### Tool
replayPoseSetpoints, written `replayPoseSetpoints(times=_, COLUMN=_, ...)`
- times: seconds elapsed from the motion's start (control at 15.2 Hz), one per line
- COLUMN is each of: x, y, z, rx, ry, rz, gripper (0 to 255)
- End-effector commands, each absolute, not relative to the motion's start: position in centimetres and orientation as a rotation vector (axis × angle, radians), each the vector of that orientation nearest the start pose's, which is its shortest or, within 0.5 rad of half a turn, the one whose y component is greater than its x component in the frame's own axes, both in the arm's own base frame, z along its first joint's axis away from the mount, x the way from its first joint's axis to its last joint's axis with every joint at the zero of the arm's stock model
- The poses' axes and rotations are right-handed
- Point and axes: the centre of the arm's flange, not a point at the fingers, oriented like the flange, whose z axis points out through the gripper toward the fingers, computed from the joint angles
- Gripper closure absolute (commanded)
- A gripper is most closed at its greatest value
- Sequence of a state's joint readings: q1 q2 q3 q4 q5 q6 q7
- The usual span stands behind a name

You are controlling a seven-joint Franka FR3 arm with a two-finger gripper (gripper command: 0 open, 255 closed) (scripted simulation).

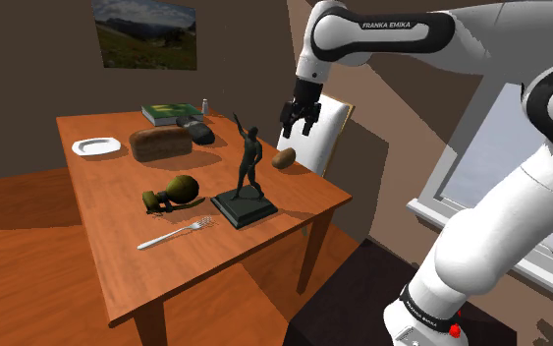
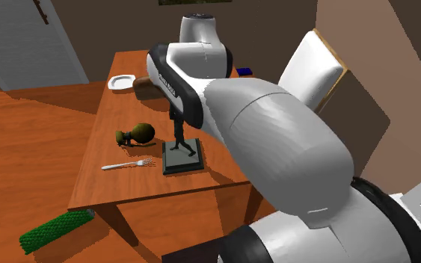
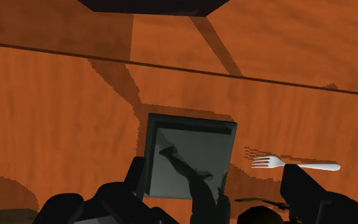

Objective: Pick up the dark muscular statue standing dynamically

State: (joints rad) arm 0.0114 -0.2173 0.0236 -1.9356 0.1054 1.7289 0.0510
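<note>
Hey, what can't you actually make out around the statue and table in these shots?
Second exterior view: the arm hides the statue above its legs and most of the loaf.
Wrist view: the bottom edge cuts off the gourd-like thing beside the fork.
Shoulder view: the books have covers too small to read.

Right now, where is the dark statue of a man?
In the shoulder view the statue stands upright on the table near its right edge, just right of the fork, with the claw hanging above and to its right.
</note>
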Motion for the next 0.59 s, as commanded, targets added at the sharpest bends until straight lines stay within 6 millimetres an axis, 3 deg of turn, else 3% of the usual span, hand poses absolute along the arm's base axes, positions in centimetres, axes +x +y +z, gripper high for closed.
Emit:
replayPoseSetpoints(times=0.0, x=52.0, y=3.5, z=57.6, rx=-3.048, ry=0.058, rz=-0.011, gripper=0)
replayPoseSetpoints(times=0.53, x=62.3, y=5.9, z=56.9, rx=-3.073, ry=0.092, rz=-0.012, gripper=0)
